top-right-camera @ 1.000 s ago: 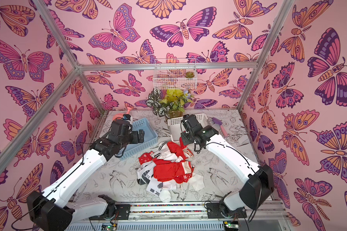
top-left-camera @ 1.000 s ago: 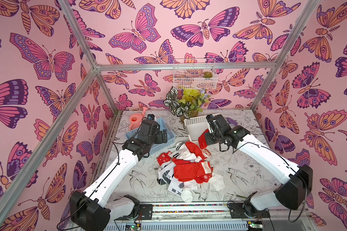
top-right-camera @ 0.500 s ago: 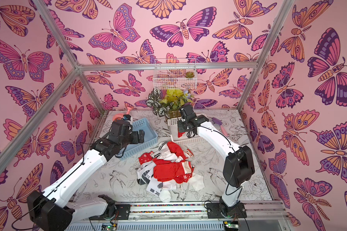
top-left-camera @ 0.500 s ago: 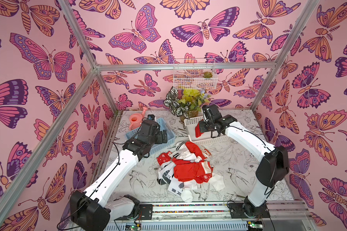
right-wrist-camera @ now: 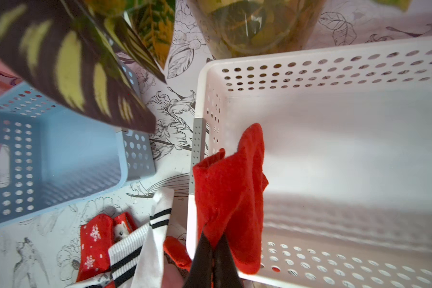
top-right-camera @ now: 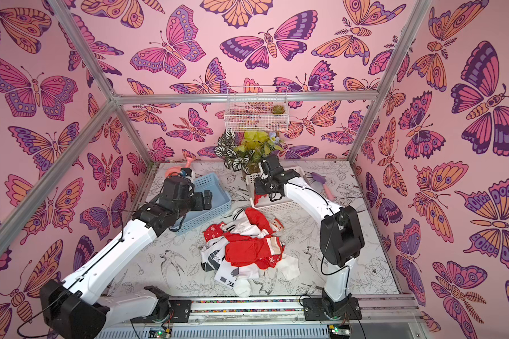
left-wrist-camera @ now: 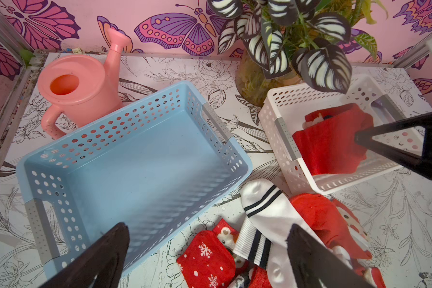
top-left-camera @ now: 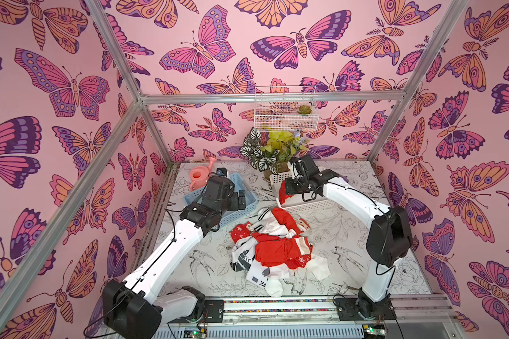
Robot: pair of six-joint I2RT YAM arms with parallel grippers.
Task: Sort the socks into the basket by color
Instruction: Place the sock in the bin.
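The right tool (right-wrist-camera: pixel 213 239) clamps one red sock (right-wrist-camera: pixel 232 189) over the white basket (right-wrist-camera: pixel 309 53). The left tool (left-wrist-camera: pixel 207 227) gapes empty; the pile (top-left-camera: pixel 276 249) waits.

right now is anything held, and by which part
Right gripper pinches a red sock near one end, over the white basket; left gripper open, empty.

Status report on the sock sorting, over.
Right gripper shut on red sock, above white basket. Left gripper open, empty, over blue basket. Sock pile on table. Plant close behind white basket.
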